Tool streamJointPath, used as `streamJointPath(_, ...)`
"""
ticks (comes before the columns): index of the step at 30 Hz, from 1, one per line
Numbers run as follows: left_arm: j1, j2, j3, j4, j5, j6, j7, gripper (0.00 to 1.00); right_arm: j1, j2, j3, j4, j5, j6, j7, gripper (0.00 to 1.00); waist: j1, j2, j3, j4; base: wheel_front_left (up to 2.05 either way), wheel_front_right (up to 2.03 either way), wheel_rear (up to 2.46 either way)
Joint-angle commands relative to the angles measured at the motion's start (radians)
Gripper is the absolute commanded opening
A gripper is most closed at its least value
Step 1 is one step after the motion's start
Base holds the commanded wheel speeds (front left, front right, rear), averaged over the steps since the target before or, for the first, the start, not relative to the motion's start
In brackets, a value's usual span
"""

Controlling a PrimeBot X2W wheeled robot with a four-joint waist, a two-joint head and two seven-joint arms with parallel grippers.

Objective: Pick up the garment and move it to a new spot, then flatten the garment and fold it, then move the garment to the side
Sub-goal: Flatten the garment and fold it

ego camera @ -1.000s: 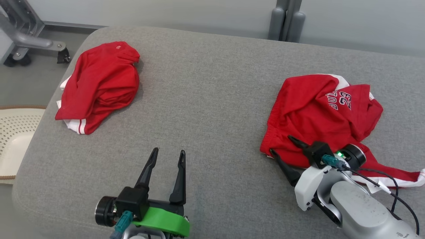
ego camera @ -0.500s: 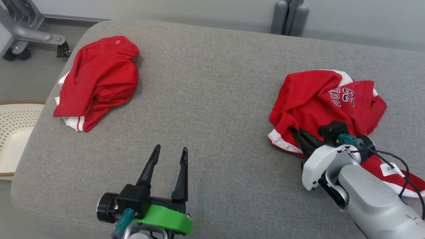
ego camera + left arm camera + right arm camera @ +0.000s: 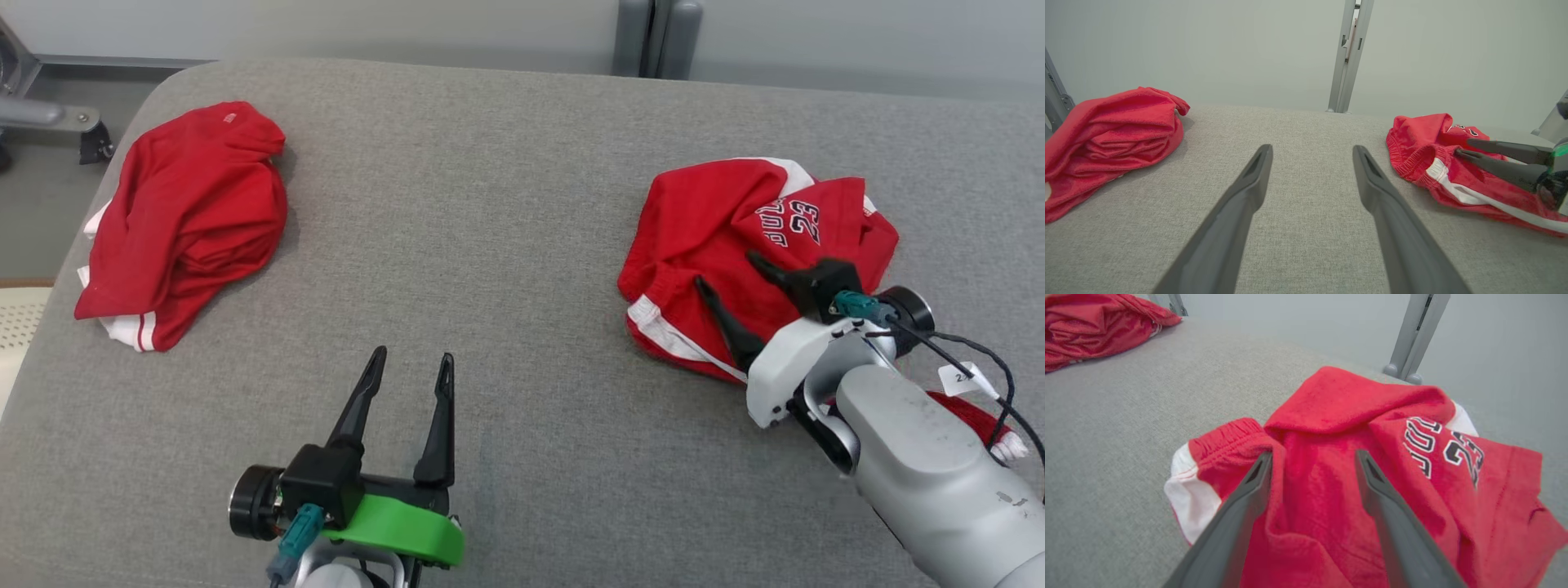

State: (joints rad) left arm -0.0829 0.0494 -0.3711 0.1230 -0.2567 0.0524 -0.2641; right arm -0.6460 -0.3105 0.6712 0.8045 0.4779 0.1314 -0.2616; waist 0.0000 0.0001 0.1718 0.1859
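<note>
Grey woven upholstery covers the wide cushion (image 3: 506,204) in front of a pale wall, and two red garments lie well apart on it. The task's garment, crumpled red basketball shorts (image 3: 718,220) with a printed 23, sits toward the robot's right in a loose heap, its elastic waistband (image 3: 1224,443) and white side stripe turned toward the arm. The right end effector (image 3: 725,269) is low over that heap with its fingers spread and nothing pinched between them; it straddles a raised fold just beside the waistband, probably because a thick ridge gives more to close on than flat cloth. Whether the tips press into the fabric I cannot tell. The left end effector (image 3: 413,355) hangs spread over bare cushion near the front edge, likely kept out of the way. At far left lies a bundled red garment (image 3: 184,212), apparently already dealt with.
</note>
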Motion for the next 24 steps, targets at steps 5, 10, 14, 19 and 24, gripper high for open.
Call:
streamJointPath(5,-0.01,0.002,0.038,-0.004,0.016,-0.01,0.0,1.0,0.106,0.002,-0.159,-0.168,-0.091,-0.001,-0.004,1.0,0.0,-0.0001,-0.031,-0.091,0.0,0.0,0.0)
streamJointPath(10,-0.007,0.002,0.077,-0.007,0.022,-0.015,0.0,1.0,0.247,0.033,-0.319,-0.316,-0.167,-0.001,-0.004,1.0,0.0,-0.0001,-0.049,-0.157,0.0,0.0,0.0)
streamJointPath(14,-0.001,0.002,0.106,-0.005,0.022,-0.02,0.0,1.0,0.37,0.087,-0.444,-0.445,-0.207,-0.001,-0.004,1.0,0.0,-0.0001,-0.06,-0.202,0.0,0.0,0.0)
streamJointPath(19,0.014,0.002,0.13,0.0,0.011,-0.028,0.0,1.0,0.482,0.132,-0.491,-0.547,-0.251,-0.002,-0.004,1.0,0.0,-0.0001,-0.066,-0.241,0.0,0.0,0.0)
streamJointPath(24,0.03,0.002,0.148,0.009,0.004,-0.034,0.0,1.0,0.57,0.182,-0.538,-0.614,-0.285,-0.001,-0.004,1.0,0.0,-0.0001,-0.076,-0.267,0.0,0.0,0.0)
